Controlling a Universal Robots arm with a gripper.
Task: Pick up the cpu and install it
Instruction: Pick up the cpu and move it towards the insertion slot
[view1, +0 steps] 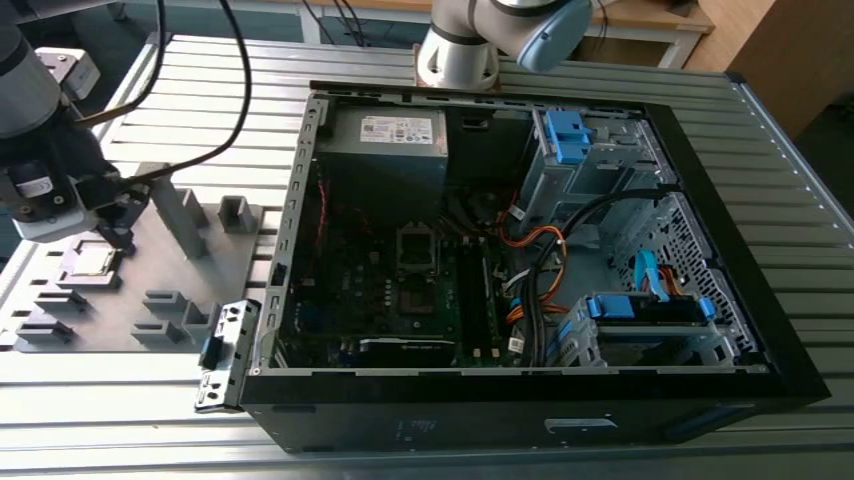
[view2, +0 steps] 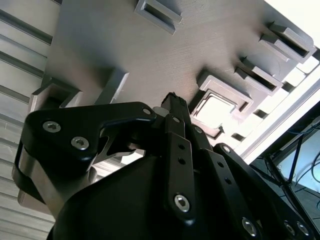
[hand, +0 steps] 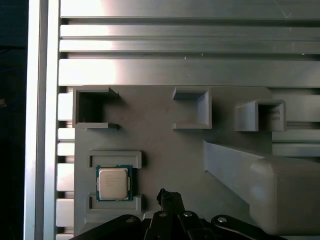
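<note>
The cpu (view1: 91, 261) is a small square chip with a pale metal top, lying flat in a shallow grey holder on the fixture plate (view1: 247, 262) at the exterior view's left. In the first wrist view the cpu (hand: 114, 183) rests between two raised lips; in the second wrist view the cpu (view2: 216, 110) glares bright. My gripper (view1: 118, 236) hangs just above the plate, beside the chip and apart from it. Its black fingers meet at one tip in both wrist views (hand: 169, 196) (view2: 173, 101), shut with nothing between them.
The open black computer case (view1: 787, 330) lies to the exterior view's right of the plate, with the motherboard socket (view1: 418, 250) near its middle and cables beside it. Tall grey blocks (view1: 178, 210) and low holders (view1: 160, 300) stand on the plate. Ribbed metal table (view1: 200, 80) surrounds everything.
</note>
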